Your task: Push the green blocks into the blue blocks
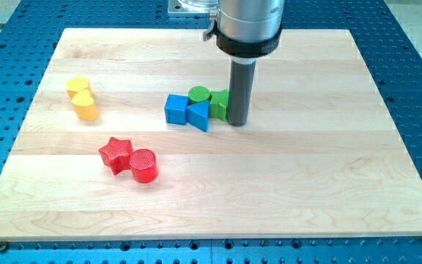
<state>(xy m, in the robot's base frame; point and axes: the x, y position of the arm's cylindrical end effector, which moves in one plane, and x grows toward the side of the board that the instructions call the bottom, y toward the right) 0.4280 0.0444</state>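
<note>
A blue cube (175,108) and a blue triangular block (199,114) sit side by side near the board's middle. A green cylinder (199,94) stands just behind them, touching both. A second green block (219,105), partly hidden by the rod, touches the blue triangle's right side. My tip (238,122) rests on the board right against that green block's right side.
Two yellow blocks (83,98) stand together at the view's left. A red star (115,153) and a red cylinder (144,165) touch each other at the lower left. The wooden board (328,169) lies on a blue perforated table.
</note>
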